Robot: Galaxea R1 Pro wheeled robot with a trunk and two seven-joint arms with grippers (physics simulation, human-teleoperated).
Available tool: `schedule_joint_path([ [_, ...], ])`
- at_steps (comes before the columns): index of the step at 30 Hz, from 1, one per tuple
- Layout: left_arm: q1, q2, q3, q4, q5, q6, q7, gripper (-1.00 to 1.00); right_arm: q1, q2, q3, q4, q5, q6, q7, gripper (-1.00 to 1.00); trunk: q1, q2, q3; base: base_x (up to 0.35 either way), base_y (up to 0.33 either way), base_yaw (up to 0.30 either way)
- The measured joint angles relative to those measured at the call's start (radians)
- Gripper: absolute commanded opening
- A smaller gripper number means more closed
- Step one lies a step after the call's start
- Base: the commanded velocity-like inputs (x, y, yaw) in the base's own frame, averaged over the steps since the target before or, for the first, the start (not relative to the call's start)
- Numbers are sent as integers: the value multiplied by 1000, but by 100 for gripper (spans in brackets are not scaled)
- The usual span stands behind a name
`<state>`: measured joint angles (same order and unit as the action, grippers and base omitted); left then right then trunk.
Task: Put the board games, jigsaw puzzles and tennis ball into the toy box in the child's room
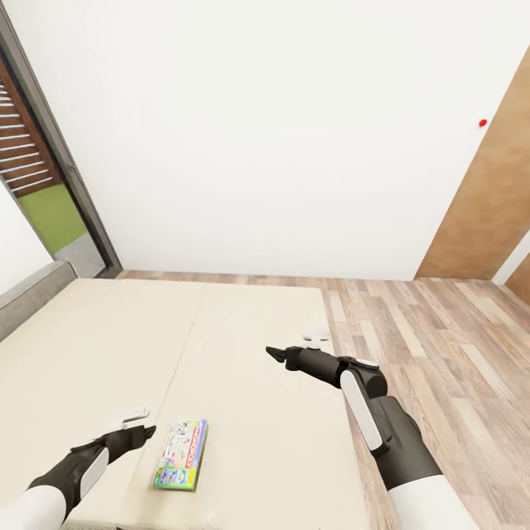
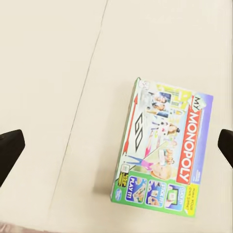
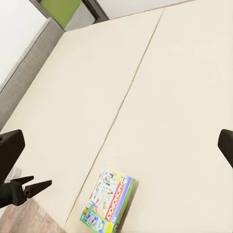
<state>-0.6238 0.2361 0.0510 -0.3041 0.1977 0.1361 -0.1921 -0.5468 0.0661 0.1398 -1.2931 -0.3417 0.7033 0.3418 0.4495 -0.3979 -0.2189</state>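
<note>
Monopoly box near bed edge; left gripper, right gripper both spread wide.

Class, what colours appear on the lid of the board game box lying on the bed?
Green, blue-purple and white on the board game box; clearest in the left wrist view.

My two arms are white at the upper sleeves, then matte black with white side panels, each tapering to a black, thin-fingered end effector.
</note>
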Motion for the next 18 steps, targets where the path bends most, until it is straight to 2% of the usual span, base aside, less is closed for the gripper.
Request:
schedule_joint_path([
  [14, 0, -13, -4, 2, -1, -21, 52, 100, 0, -2, -5, -3, -4, 1, 1, 100, 0, 0, -23, 0, 0, 0],
  [18, 0, -13, -4, 2, 0, -22, 58, 100, 0, -4, -6, -39, -18, 6, 8, 100, 0, 0, -30, 0, 0, 0],
])
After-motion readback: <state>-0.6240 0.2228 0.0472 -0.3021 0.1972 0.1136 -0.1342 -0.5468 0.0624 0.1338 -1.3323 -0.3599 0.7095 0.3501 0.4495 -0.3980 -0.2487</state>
